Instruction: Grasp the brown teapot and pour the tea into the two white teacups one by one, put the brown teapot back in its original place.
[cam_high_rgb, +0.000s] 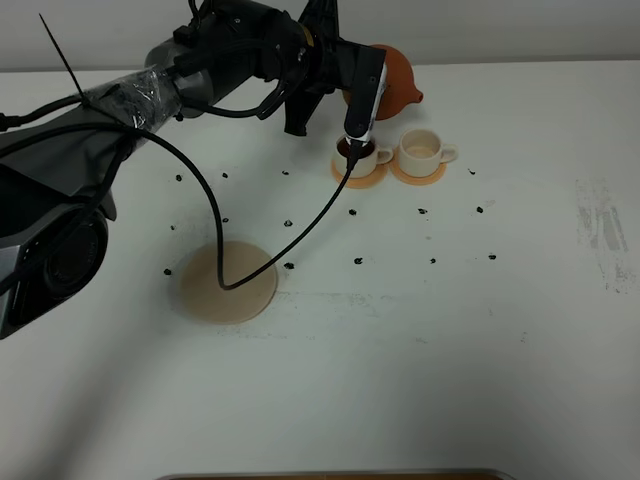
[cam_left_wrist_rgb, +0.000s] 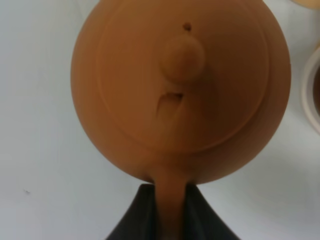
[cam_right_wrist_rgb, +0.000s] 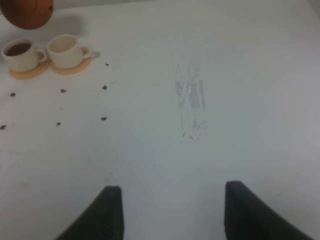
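Note:
The brown teapot (cam_high_rgb: 392, 82) hangs above the table just behind the two white teacups. My left gripper (cam_high_rgb: 345, 98) is shut on its loop handle. In the left wrist view the teapot (cam_left_wrist_rgb: 180, 85) fills the frame, with the handle between my fingers (cam_left_wrist_rgb: 145, 215). The left cup (cam_high_rgb: 362, 155) holds dark tea; the right cup (cam_high_rgb: 422, 150) looks empty. Each stands on an orange coaster. The beige disc (cam_high_rgb: 228, 281) lies at the front left. My right gripper (cam_right_wrist_rgb: 172, 215) is open and empty over bare table; its view shows the cups (cam_right_wrist_rgb: 20, 54) (cam_right_wrist_rgb: 65, 50) far off.
A black cable (cam_high_rgb: 300, 230) from the left arm trails down onto the beige disc. Small dark specks (cam_high_rgb: 358, 262) dot the table around the cups. A grey smudge (cam_high_rgb: 600, 230) marks the table at the right. The right arm does not show in the exterior view.

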